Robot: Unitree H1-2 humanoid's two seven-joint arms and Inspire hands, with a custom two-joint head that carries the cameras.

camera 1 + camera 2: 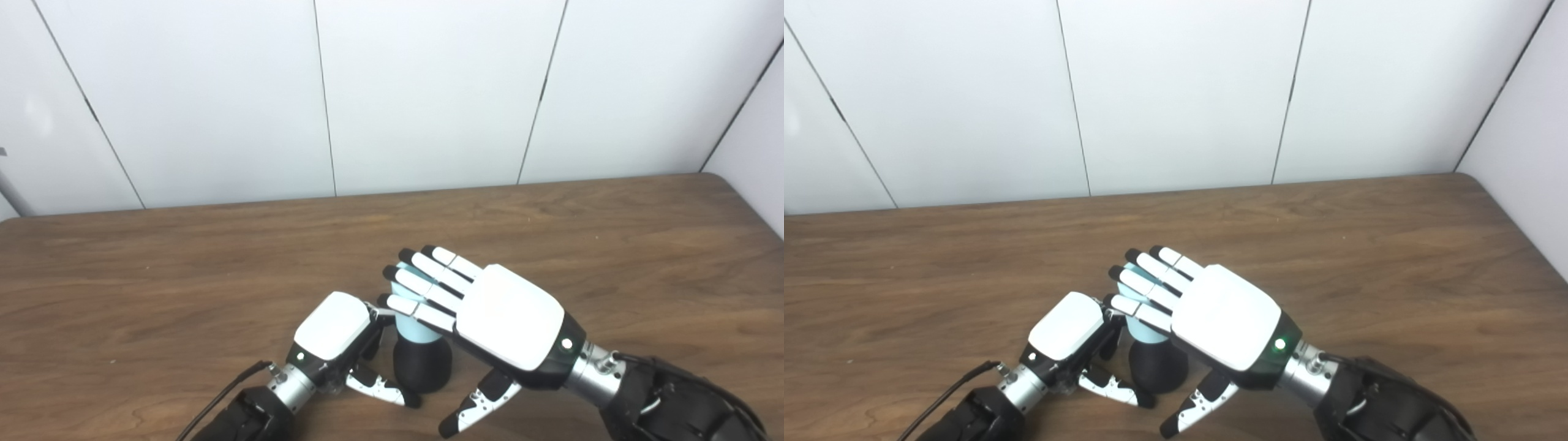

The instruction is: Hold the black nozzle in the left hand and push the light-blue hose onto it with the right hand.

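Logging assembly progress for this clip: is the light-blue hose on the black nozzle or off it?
On. The light-blue hose stands upright out of the black nozzle, no gap showing. Seating depth cannot be told.

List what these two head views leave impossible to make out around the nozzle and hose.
- Top of the light-blue hose: covered by the right hand in both views.
- Whether the right hand grips the hose: its palm faces away.
- Whether the left hand touches the black nozzle: its fingers curl behind the hand's back.
- How far the hose sits on the nozzle: unclear.
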